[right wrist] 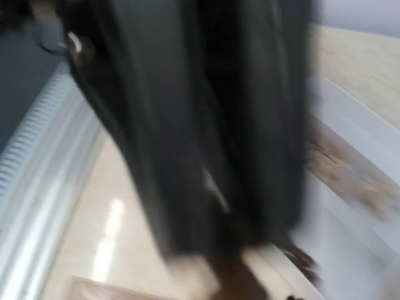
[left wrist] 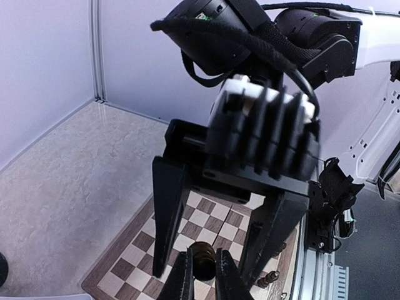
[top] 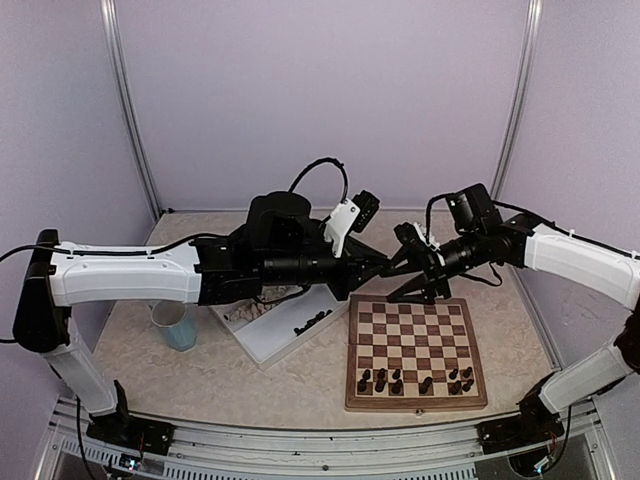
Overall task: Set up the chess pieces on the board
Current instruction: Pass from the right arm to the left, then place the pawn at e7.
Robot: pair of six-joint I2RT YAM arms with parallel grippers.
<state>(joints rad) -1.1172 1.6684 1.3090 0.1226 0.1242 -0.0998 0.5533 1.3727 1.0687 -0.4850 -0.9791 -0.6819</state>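
Note:
My left gripper [top: 384, 266] is shut on a dark brown chess piece [left wrist: 203, 255], held in the air above the far edge of the board [top: 416, 402]. The right gripper [top: 394, 263] faces it, open. Its two black fingers [left wrist: 166, 212] stand wide on either side of the piece without touching it. Several dark pieces [top: 415, 380] stand in the board's near rows, and one shows in the left wrist view [left wrist: 269, 279]. The right wrist view is blurred by motion and shows dark shapes and part of the white tray.
A white tray [top: 262, 345] lies left of the board, with dark pieces [top: 310, 322] in one part and pale ones [top: 245, 312] in the other. A pale blue cup [top: 177, 325] stands further left. Both arms meet near the board's far edge.

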